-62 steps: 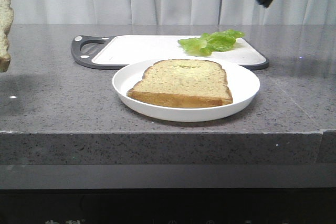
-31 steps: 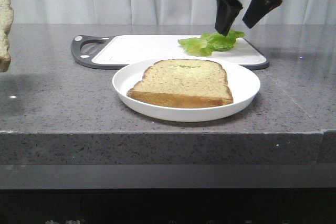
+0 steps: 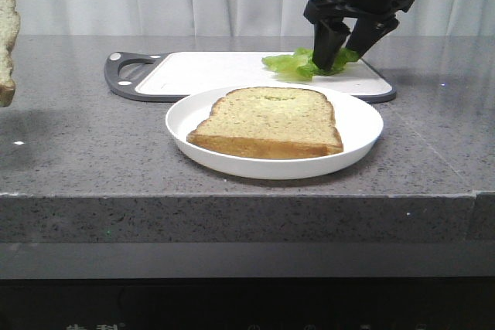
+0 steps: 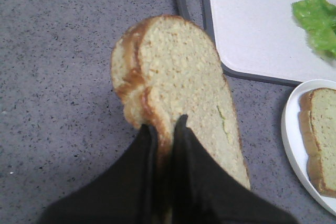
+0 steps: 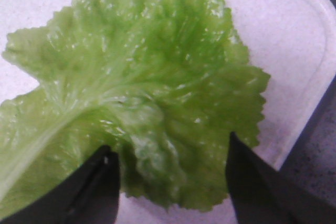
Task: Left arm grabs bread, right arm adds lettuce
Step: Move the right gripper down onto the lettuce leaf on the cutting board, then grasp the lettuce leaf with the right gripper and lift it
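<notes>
My left gripper (image 4: pixel 165 124) is shut on the bread (image 4: pixel 178 77), a thick pale slice with a golden-brown crust, and holds it on edge above the counter. In the front view only this slice (image 3: pixel 6 44) shows, at the far left edge; the gripper itself is out of frame. The lettuce (image 3: pixel 298 63), a ruffled bright-green leaf, lies on the right part of the white cutting board (image 3: pixel 201 71). My right gripper (image 3: pixel 336 56) is open and low over the leaf's right end. In the right wrist view its fingers straddle the near edge of the lettuce (image 5: pixel 147 87), gripper (image 5: pixel 169 148) open.
A white plate (image 3: pixel 360 125) stands at the front middle with a second bread slice (image 3: pixel 271 121) lying flat on it. The cutting board has a dark rim and handle (image 3: pixel 128 71) on its left. White curtains hang behind the grey stone counter (image 3: pixel 77 152).
My right gripper has come down from the upper right to the lettuce, staying open. The left arm and its bread have not moved.
</notes>
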`<state>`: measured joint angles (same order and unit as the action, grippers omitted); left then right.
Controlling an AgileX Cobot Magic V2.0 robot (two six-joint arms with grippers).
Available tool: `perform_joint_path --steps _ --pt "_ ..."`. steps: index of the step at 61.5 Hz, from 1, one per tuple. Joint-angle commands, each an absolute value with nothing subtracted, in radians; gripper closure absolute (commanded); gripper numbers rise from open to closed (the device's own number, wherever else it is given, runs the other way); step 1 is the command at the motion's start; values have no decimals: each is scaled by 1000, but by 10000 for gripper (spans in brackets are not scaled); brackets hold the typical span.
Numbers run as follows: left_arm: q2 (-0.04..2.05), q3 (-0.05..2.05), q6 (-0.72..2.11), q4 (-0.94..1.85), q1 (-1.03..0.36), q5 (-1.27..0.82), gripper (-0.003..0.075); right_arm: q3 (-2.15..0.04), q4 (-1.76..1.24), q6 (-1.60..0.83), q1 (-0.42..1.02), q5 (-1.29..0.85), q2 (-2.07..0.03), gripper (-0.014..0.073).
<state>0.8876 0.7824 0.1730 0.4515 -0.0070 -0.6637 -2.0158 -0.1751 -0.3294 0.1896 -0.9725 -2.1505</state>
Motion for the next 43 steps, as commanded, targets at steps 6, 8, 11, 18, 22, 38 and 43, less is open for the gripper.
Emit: perform_joint_path --steps 6,8,11,18,22,38,43 --pt "876 813 173 476 -5 -602 739 -2052 -189 -342 189 -975 -2089 517" --pt "876 813 173 476 -5 -602 739 -2052 -189 -342 189 -978 -2089 557" --pt "876 813 173 476 -5 -602 739 -2052 -189 -342 189 -979 -2087 605" --pt "876 813 173 476 -5 -602 739 -2053 -189 -342 189 -980 -2074 631" --pt "876 813 173 476 -5 -602 739 -2067 -189 -342 189 -991 -2057 631" --pt "876 813 173 476 -5 -602 739 -2130 -194 -342 189 -1109 -1992 631" --pt "876 813 173 476 -5 -602 739 -2130 -196 -342 189 -1125 -1967 633"
